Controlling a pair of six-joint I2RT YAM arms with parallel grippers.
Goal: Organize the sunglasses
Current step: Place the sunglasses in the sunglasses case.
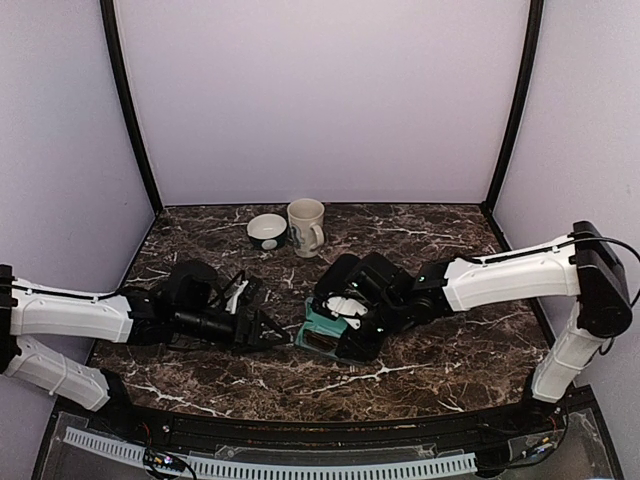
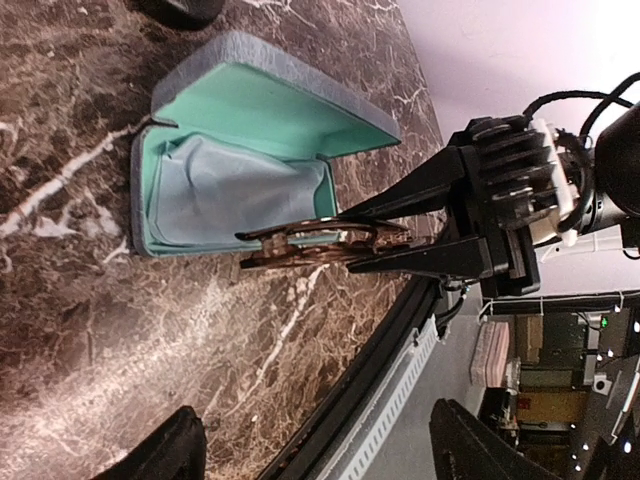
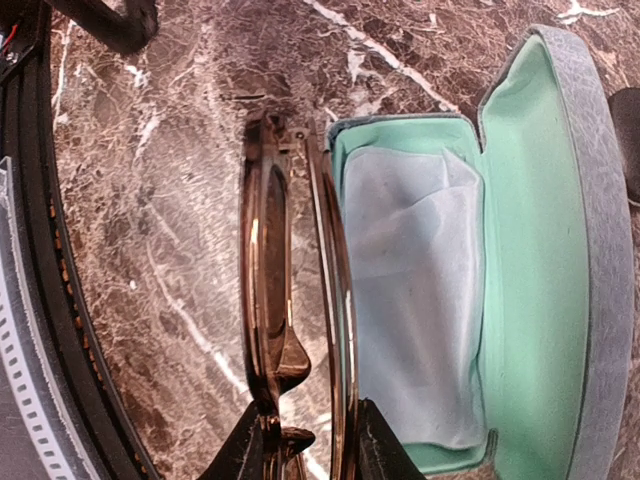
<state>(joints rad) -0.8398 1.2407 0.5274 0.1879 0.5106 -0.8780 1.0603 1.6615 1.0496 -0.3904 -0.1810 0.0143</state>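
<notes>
The left fingers (image 1: 272, 337) stand wide apart and hold nothing, their tips just short of the right fingers (image 3: 372, 445). Those are clamped on the folded brownish sunglasses (image 3: 290, 300), which hang from their tips above the counter (image 3: 150, 200), right at the rim of the open case (image 3: 560, 250). To seat them well, I'd shift them sideways over the cloth (image 3: 410, 290) and level them before letting go. The rim could snag an arm. The bowl (image 1: 266, 230) and mug (image 1: 305, 227) stand well beyond both.
</notes>
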